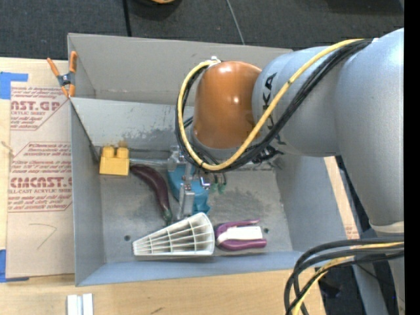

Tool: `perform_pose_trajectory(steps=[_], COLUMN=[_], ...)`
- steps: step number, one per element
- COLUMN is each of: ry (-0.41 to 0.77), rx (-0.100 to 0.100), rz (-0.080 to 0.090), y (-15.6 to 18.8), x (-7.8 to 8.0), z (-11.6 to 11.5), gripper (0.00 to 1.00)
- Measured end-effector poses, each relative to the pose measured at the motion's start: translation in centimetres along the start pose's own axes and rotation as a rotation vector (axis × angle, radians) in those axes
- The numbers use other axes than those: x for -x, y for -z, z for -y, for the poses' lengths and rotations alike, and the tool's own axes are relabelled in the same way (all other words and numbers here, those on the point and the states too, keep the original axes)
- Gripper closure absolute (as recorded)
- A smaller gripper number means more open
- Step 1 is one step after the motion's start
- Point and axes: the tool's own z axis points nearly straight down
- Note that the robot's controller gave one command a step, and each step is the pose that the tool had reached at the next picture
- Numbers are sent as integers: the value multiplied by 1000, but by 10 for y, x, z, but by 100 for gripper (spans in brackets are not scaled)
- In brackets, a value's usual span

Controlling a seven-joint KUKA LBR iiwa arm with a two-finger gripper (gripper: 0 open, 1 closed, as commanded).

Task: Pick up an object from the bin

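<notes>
My gripper [189, 199] reaches down into the middle of the bin, its metal fingers around a blue object [178, 182] that lies under it. A dark purple curved piece, like an eggplant [155, 186], lies just left of the fingers. In front of the gripper sits a white ribbed cone-shaped piece [177, 237], and right of that a purple and white object [241, 235].
A yellow block [114, 161] rests at the bin's left wall. The arm with its orange cover and yellow cable hangs over the bin's right and back part, hiding the floor there.
</notes>
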Motion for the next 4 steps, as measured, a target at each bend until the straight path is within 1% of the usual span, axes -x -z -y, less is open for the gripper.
perform_pose_trajectory(steps=[1, 2, 3, 4], ry=[-126, -279, -369, -491], rx=[0, 0, 2, 4], rz=[0, -2, 0, 2], y=[-15, -25, -34, -75], x=[14, 20, 14, 22], z=[-10, -16, -16, -18], gripper=[0, 0, 0, 0])
